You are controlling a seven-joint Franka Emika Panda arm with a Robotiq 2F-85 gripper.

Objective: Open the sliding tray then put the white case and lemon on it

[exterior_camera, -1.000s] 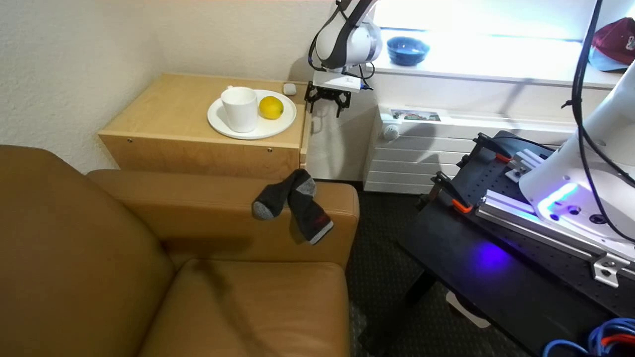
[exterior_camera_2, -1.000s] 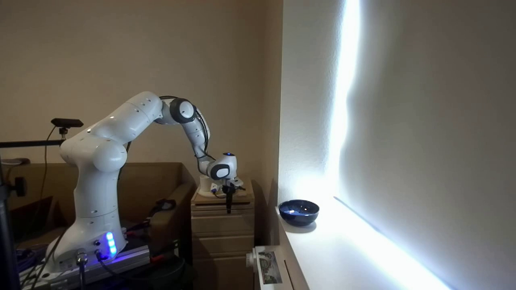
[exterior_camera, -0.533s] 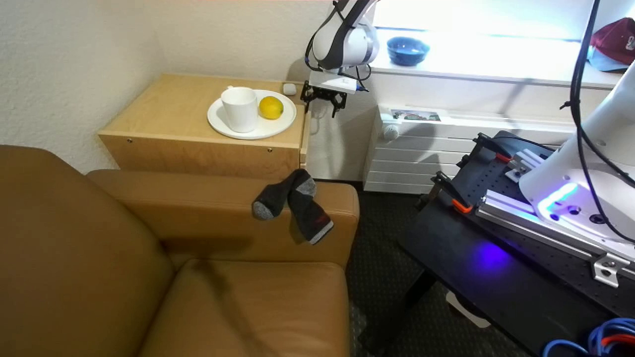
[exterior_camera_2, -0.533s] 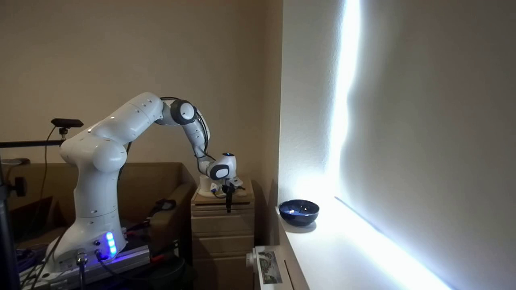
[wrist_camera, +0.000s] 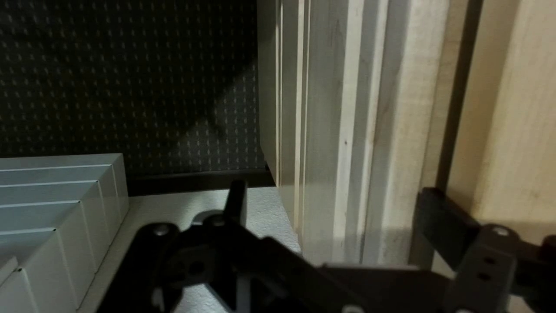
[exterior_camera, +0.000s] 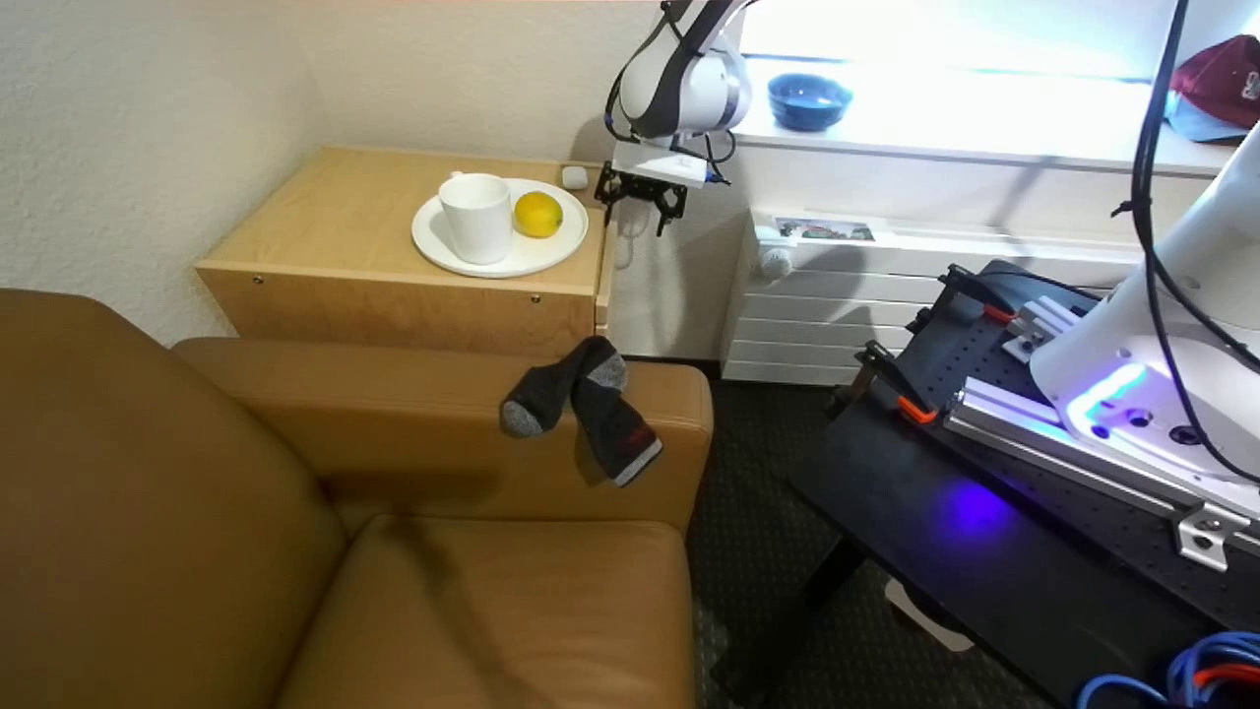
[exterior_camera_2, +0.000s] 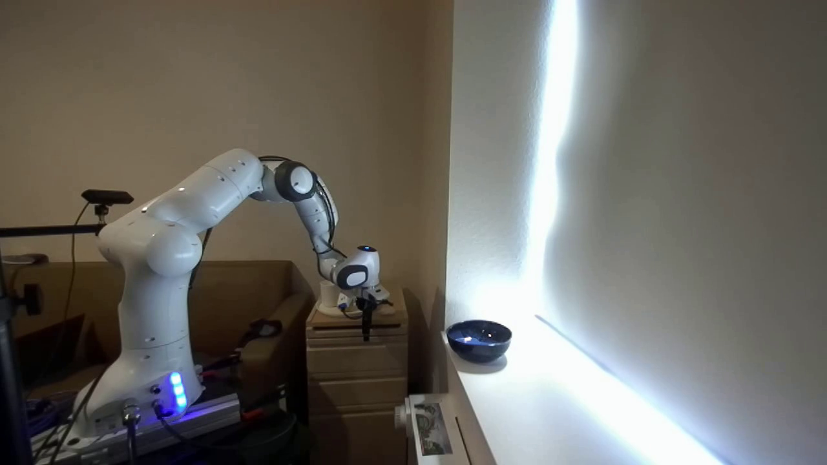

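"Up front?"

"Dark socks (exterior_camera: 581, 406) lay draped over the arm of a tan sofa (exterior_camera: 532, 611)."

"Beyond it?"

"On a wooden worktop (exterior_camera: 345, 212), a lemon (exterior_camera: 538, 214) shared a white plate (exterior_camera: 532, 259) with a mug (exterior_camera: 479, 222); the white case (exterior_camera: 574, 177) sat just beyond the plate."

"The hand (exterior_camera: 635, 223)?"

"It hung at the worktop's edge near the case, jaws spread wide; whether they touched it was unclear. Farther off, a blue bowl (exterior_camera: 809, 101) stood on the windowsill (exterior_camera: 945, 108)."
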